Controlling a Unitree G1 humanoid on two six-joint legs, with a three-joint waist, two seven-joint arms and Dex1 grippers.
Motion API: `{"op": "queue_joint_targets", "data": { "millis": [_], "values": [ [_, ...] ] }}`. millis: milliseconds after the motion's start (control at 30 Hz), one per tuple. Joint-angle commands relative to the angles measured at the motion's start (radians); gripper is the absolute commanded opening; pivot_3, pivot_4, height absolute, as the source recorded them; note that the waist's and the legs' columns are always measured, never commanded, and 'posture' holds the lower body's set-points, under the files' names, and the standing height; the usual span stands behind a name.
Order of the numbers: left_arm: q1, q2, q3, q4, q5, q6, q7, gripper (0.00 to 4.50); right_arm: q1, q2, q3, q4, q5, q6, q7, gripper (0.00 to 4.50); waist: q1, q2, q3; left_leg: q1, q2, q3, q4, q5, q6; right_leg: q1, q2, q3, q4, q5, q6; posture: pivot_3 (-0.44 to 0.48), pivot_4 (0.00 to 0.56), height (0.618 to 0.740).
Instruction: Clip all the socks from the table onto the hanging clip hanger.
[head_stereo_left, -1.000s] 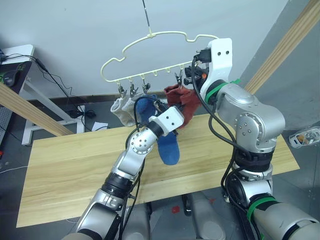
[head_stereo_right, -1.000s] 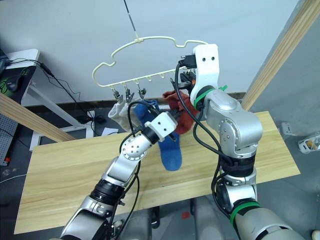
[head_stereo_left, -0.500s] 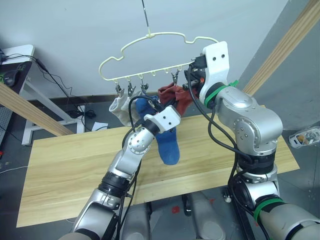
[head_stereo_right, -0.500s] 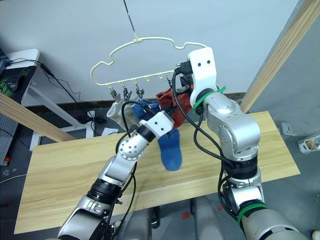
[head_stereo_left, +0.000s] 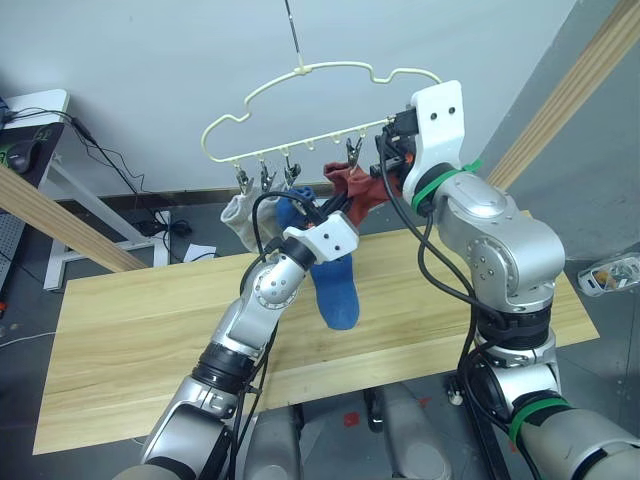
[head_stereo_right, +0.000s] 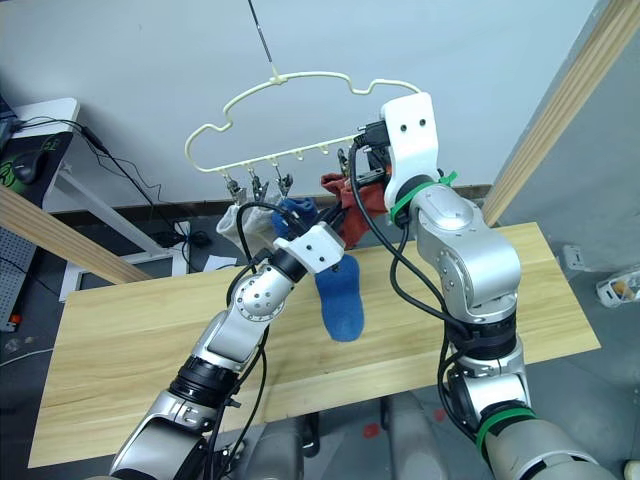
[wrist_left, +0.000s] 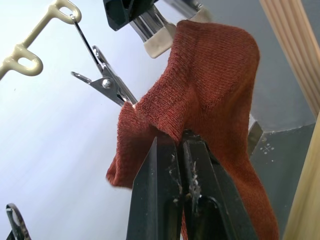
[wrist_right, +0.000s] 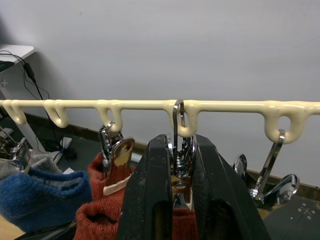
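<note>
The pale-yellow clip hanger (wrist_right: 225, 106) hangs above the table (head_stereo_left: 140, 330) by its hook. Light grey socks (head_stereo_left: 238, 215) and a blue sock (head_stereo_left: 332, 292) hang from its left clips. My left gripper (wrist_left: 172, 142) is shut on a rust-red sock (wrist_left: 210, 75), held up just under the hanger's row of clips. One silver clip (wrist_left: 107, 84) touches that sock's edge. Beside it my right gripper (wrist_right: 177, 145) is shut on another hanging silver clip (wrist_right: 179, 170), pinching it right above the red sock (wrist_right: 100, 215).
Wooden frame poles slant at the right (head_stereo_left: 570, 90) and the left (head_stereo_left: 60, 215). A white desk with cables (head_stereo_left: 30, 120) stands at the far left behind the table. A small white object (head_stereo_left: 610, 272) lies on the floor at the right.
My left gripper has moved the rust-red sock a little, just under the clips. The right arm and the hanger swayed left, then back to the right.
</note>
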Motion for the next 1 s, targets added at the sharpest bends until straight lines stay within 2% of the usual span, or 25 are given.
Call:
{"op": "queue_joint_targets", "data": {
  "millis": [33,233,467,833,1000],
  "values": [
    [-0.010,-0.015,0.026,-0.009,-0.018,0.000,0.012,0.00,-0.004,0.020,-0.032,-0.040,0.024,0.022,0.004,0.17,0.000,0.000,0.000,0.000,0.000,0.000,0.000,0.000,0.000,0.000,0.000,0.000,0.000,0.000,0.000,-0.207,0.328,0.740],
    [-0.013,-0.053,0.054,-0.009,-0.071,0.059,-0.005,0.00,-0.021,0.030,-0.066,-0.051,0.050,0.065,0.006,0.17,0.001,0.000,0.000,0.000,0.000,0.000,0.001,0.000,0.000,0.000,0.000,0.000,0.000,0.000,0.000,-0.211,0.329,0.740],
    [-0.020,-0.088,0.108,-0.030,-0.193,0.154,-0.070,0.00,-0.037,0.040,-0.105,-0.052,0.093,0.107,0.012,0.17,0.001,0.000,0.000,0.000,0.000,-0.001,0.001,0.000,0.000,0.001,0.000,0.000,0.001,0.000,0.000,-0.211,0.329,0.740],
    [-0.018,-0.129,0.100,-0.068,-0.272,0.152,-0.133,0.00,-0.034,0.031,-0.106,-0.047,0.105,0.109,0.024,0.17,0.002,0.000,0.000,0.000,0.000,-0.001,0.001,0.000,0.000,0.001,0.000,0.000,0.001,0.000,0.000,-0.209,0.326,0.740],
    [-0.027,-0.180,0.140,-0.073,-0.353,0.232,-0.136,0.00,-0.033,0.031,-0.107,-0.052,0.122,0.119,0.036,0.17,0.002,0.000,0.000,0.000,0.000,-0.001,0.001,0.000,0.000,0.001,0.000,0.000,0.001,0.000,0.000,-0.212,0.325,0.740]
  ]
}}
